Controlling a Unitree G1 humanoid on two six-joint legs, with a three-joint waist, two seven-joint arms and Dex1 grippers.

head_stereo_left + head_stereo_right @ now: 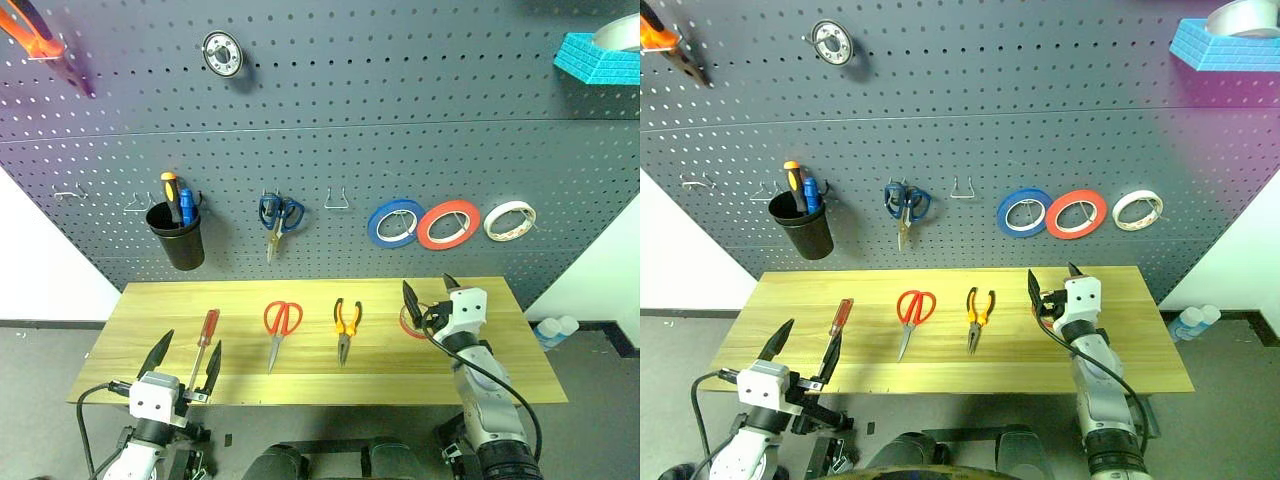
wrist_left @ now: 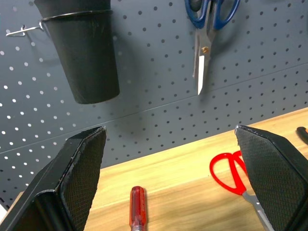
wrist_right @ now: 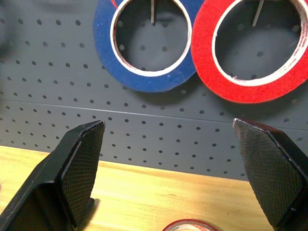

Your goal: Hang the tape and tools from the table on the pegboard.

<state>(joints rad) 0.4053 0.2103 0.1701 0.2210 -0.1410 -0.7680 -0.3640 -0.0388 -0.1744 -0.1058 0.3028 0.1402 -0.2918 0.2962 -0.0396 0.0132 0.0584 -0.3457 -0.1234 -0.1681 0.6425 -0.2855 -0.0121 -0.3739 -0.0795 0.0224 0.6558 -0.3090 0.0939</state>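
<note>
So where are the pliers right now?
The pliers lie flat on the table, just right of centre, between the red-handled scissors and the right gripper.

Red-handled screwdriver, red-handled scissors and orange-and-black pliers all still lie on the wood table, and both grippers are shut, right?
Not quite: both grippers are open. The left gripper and right gripper show spread fingers in their wrist views. The red-handled screwdriver, red-handled scissors and orange-and-black pliers do lie on the wood table.

Table [image 1: 500,372]: screwdriver [image 1: 207,333], scissors [image 1: 281,324], pliers [image 1: 346,325], tape [image 1: 411,325]
</note>
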